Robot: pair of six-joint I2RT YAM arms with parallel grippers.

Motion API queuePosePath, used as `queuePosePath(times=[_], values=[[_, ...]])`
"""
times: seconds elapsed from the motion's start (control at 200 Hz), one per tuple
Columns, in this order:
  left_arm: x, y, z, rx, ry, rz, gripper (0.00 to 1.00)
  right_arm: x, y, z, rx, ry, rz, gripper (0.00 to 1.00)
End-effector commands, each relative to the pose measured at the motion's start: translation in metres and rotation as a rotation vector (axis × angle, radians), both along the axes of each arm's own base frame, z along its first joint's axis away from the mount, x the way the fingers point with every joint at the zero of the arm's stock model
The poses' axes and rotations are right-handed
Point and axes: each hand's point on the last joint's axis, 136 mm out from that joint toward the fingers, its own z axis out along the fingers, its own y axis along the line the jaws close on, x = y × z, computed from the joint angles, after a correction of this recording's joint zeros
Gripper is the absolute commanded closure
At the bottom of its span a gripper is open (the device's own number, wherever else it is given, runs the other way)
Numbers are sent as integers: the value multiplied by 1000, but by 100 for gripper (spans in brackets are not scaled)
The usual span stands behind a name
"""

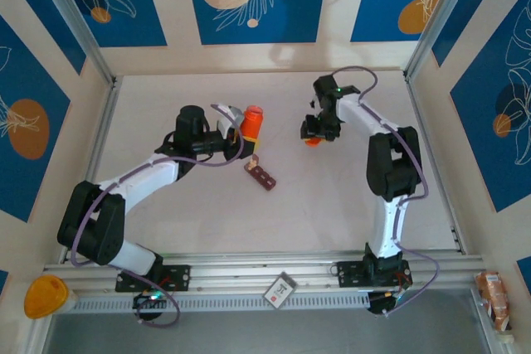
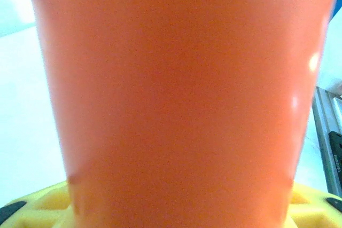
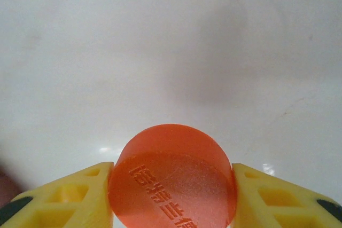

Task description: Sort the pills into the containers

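My left fingers (image 2: 45, 204) are clamped on the orange bottle (image 2: 181, 100), right fingers (image 3: 69, 196) pinch a round orange cap (image 3: 173, 180), containers (image 1: 261, 175) sit on the bench (image 1: 207, 221) near the bottle.

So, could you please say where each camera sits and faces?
Top external: above and behind, looking down on the white table; both arms show.
Left wrist: behind the left tool, facing the bright orange cylindrical bottle it grips; yellow fingers below.
Right wrist: behind the right tool, facing the table; yellow fingers touch a round translucent orange cap.
Shared: top view also shows bottle and cap.
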Motion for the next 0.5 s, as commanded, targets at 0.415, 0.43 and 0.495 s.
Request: queuePosePath(times=[0.415,0.43,0.495], values=[[15,2,-20,70,-203,-10,100,-6,76,173,510,-184,258,58],[16,3,-21,77,-208,-8,100,-6,77,175,515,-185,264,58],[18,4,-25,104,-223,-5,100,-10,83,181,538,-180,297,58]])
